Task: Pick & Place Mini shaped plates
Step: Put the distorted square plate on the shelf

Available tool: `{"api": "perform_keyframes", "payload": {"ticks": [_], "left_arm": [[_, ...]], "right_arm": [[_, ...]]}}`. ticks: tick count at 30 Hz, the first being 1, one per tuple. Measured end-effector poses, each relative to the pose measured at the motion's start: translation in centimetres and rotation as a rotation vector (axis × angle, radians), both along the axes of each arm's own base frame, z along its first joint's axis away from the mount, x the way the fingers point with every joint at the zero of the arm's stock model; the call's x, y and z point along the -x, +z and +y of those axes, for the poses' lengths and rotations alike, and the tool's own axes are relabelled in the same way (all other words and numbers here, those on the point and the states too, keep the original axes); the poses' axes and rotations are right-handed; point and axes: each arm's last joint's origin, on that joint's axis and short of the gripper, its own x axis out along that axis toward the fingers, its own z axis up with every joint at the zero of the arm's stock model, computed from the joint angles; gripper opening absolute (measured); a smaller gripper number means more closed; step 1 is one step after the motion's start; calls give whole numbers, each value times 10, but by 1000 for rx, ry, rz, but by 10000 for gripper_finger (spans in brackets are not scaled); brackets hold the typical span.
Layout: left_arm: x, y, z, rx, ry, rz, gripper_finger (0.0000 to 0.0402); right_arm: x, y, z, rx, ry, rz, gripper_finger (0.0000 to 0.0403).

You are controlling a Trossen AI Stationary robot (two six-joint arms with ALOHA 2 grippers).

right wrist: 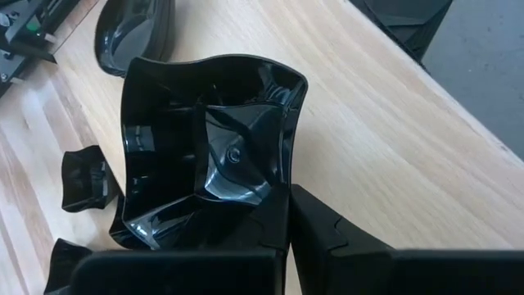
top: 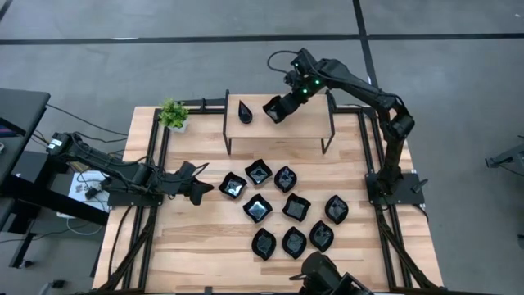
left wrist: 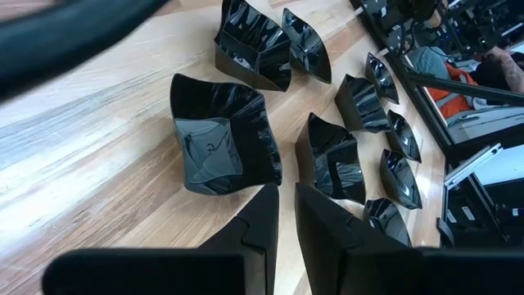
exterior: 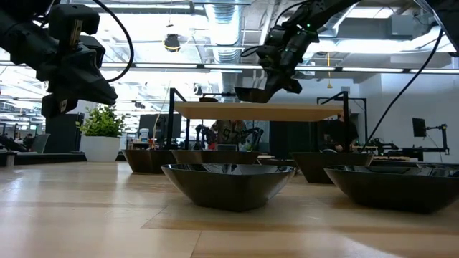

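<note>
Several glossy black mini shaped plates (top: 257,208) sit on their bases on the wooden table. A slim teardrop plate (top: 245,111) lies on the raised wooden shelf (top: 307,127) at the far middle. My right gripper (top: 274,108) hovers over the shelf beside it, shut on a wavy-edged square plate (right wrist: 205,147). My left gripper (left wrist: 286,209) waits low at the table's left with only a narrow gap between its fingers, holding nothing. It points at the nearest square plate (left wrist: 221,139). My right gripper pinches the wavy square plate by its rim (right wrist: 278,190), at one side near a corner, between its two fingers. The fingers slant down from the far right. The plate is tilted, its hollow toward the wrist. Whether its underside (exterior: 251,95) touches the shelf cannot be told.
A small green plant (top: 173,115) stands at the table's far left corner. The shelf's dark legs (top: 228,135) stand on the table. A dark device (top: 323,274) sits at the near edge. Bare wood lies at the near left (top: 188,246). People sit in the room behind (left wrist: 458,78).
</note>
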Motion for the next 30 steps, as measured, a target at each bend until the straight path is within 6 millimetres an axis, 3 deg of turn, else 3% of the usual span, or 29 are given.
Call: {"api": "perform_keyframes", "payload": {"ticks": [24,30], "left_arm": [[-1,2,0,9,0,-24,44],[-1,2,-1,11,0,-29,44]], "right_arm": [[-2,-6,0,19,3,8,3],[-5,-6,2,26,12,0,23]]}}
